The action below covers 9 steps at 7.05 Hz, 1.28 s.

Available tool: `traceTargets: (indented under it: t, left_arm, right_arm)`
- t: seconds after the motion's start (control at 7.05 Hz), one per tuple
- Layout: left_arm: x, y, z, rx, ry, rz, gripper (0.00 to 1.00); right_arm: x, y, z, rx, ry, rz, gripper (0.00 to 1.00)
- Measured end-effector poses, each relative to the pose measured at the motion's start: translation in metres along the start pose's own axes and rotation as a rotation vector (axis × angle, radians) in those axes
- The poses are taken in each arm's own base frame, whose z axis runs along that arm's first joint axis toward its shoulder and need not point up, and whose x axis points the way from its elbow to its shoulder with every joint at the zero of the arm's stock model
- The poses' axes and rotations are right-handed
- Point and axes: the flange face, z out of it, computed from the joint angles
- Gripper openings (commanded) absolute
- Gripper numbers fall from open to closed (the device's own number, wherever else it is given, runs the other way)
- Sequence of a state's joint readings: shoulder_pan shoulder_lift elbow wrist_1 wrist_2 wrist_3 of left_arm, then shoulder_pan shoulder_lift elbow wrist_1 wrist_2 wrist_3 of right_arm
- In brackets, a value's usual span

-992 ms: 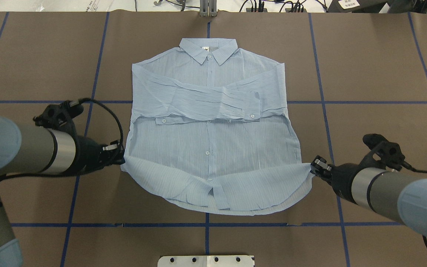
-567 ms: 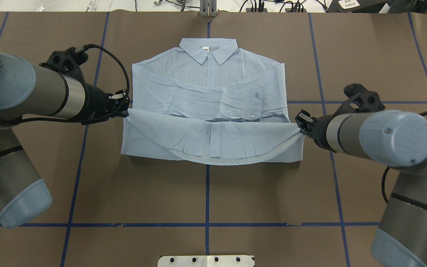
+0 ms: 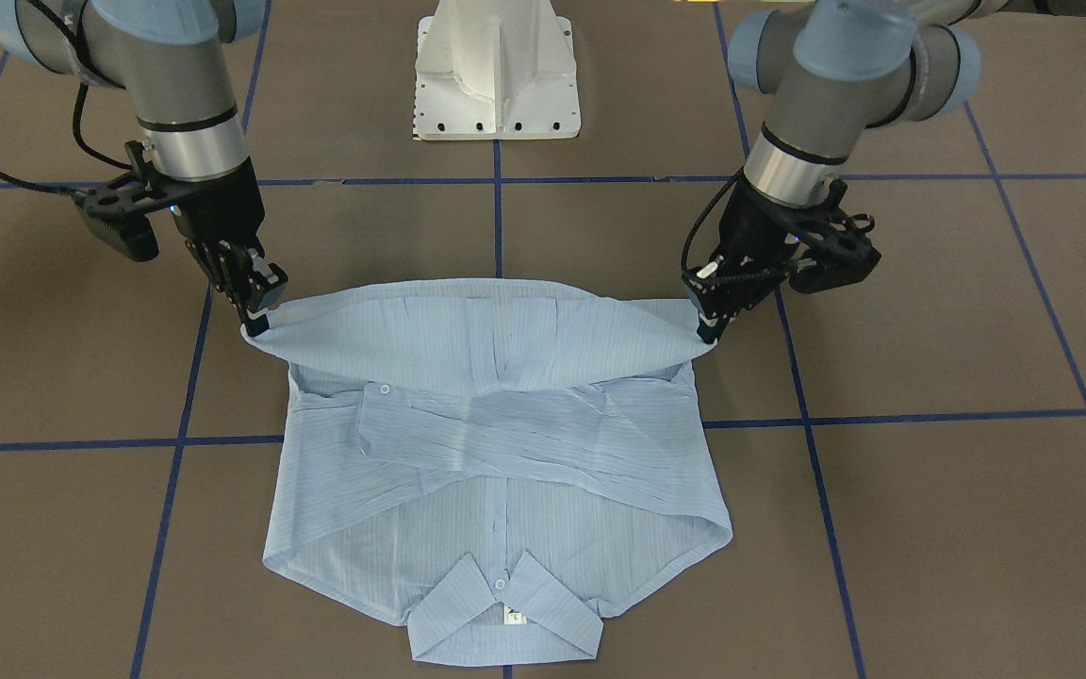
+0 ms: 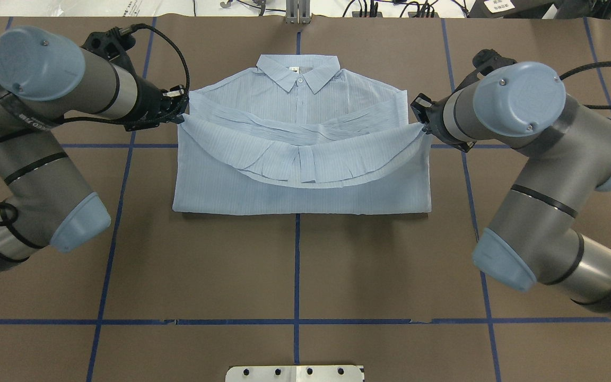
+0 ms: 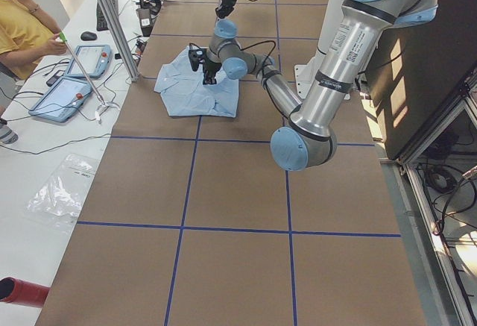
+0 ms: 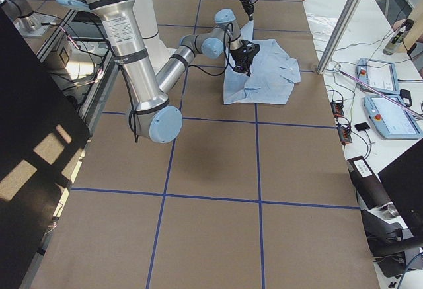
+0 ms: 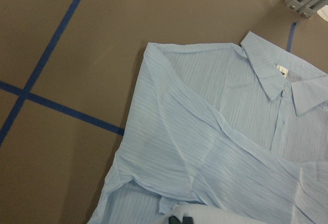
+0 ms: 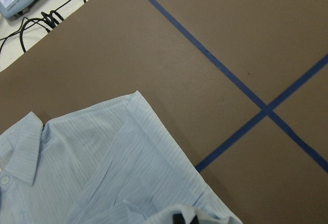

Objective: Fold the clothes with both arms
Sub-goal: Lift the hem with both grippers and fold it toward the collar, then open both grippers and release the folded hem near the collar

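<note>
When you look from across the table [image 3: 929, 528], the shirt [image 3: 496, 453] lies in the middle of it, with its collar [image 3: 503, 613] nearest the camera. The left gripper [image 3: 708, 327] and the right gripper [image 3: 255, 321] each pinch one corner of the shirt's bottom edge and hold it up off the table. From above, the bottom half is folded over, and its edge sags in a curve between the two grippers, over the crossed sleeves [image 4: 284, 126]. From both ends, the shirt sits far down the table, and a person [image 5: 22, 31] is at a white desk beside it. Each wrist camera shows the collar end lying flat, with a bit of pinched cloth at the bottom of the picture.
</note>
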State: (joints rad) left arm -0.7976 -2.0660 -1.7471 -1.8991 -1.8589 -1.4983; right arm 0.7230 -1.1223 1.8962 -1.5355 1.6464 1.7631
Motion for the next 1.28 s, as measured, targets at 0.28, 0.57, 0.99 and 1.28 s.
traceTargets:
  t: [0.28, 0.57, 0.99, 1.28]
  left_arm:
    - [-0.004, -0.034, 0.056, 0.02, -0.002, -0.011, 0.0]
    - [-0.003, -0.052, 0.099, 0.027, -0.001, -0.014, 0.0]
    - [-0.009, -0.066, 0.127, 0.035, -0.013, -0.019, 0.0]
    - [-0.015, -0.078, 0.133, 0.047, -0.007, -0.024, 0.0]
  right_arm:
    - [-0.034, -0.027, 0.063, 0.032, 0.049, -0.018, 0.0]
    - [-0.045, -0.048, 0.112, 0.026, 0.049, -0.007, 0.0]
    - [-0.071, -0.058, 0.148, 0.029, 0.072, 0.006, 0.0]
    - [-0.07, -0.077, 0.165, 0.043, 0.078, 0.018, 0.0]
